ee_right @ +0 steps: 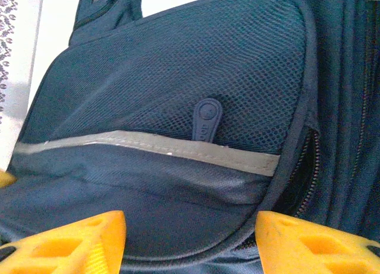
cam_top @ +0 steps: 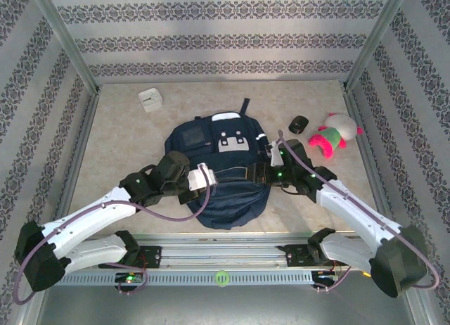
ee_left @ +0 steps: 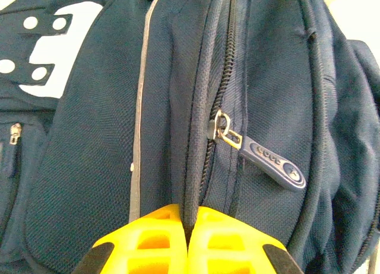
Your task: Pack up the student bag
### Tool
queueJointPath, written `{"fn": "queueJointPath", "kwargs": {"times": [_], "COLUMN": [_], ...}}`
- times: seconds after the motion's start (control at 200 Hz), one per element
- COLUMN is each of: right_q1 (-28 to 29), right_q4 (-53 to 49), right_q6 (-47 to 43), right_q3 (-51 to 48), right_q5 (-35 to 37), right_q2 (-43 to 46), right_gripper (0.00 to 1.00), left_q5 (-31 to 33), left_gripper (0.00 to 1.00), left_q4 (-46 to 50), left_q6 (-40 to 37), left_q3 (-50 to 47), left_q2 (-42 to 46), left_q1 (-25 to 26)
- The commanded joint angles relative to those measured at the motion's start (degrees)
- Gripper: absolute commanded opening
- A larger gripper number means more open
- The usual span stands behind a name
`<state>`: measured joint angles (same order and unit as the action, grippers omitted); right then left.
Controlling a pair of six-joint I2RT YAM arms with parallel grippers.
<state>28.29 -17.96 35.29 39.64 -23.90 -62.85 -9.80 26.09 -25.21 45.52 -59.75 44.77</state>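
Flanking one student bag (cam_top: 204,138) — left tool (ee_left: 189,217) pinching, right tool (ee_right: 190,226) agape

The navy student bag (cam_top: 235,202) lies flat in the table's (cam_top: 126,142) middle, grey-white patch (cam_top: 230,138) at its far end.

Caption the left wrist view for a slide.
Left fingers pinch a seam fold of the student bag beside its zipper pull.

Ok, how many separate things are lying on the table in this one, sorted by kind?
navy backpack: 1
white cube: 1
small black object: 1
plush toy, pink, white and green: 1
Total: 4
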Motion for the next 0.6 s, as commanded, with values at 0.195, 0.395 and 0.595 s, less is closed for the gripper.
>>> {"fn": "queueJointPath", "kwargs": {"times": [0.195, 0.395, 0.595], "right_q1": [-1.05, -1.43, 5.03], "right_q4": [7.99, -6.29, -13.25], "right_q6": [-2.95, -8.26, -8.42], "right_q3": [8.53, 12.72, 11.27], "right_q5": [-2.83, 3.84, 6.36], "right_q2": [-9.47, -0.21, 10.26], "right_gripper": [0.60, 0.59, 0.52], "left_q5": [3.86, 2.49, -0.02], "left_gripper": [0.00, 0.00, 0.00], "left_q4": [-6.93, -11.04, -11.57], "left_q6": [17.15, 21.70, 22.79], "left_q3": [1.35, 2.04, 2.56], "left_q2": [1.55, -0.75, -2.23], "left_q1": [3.21, 3.21, 3.21]}}
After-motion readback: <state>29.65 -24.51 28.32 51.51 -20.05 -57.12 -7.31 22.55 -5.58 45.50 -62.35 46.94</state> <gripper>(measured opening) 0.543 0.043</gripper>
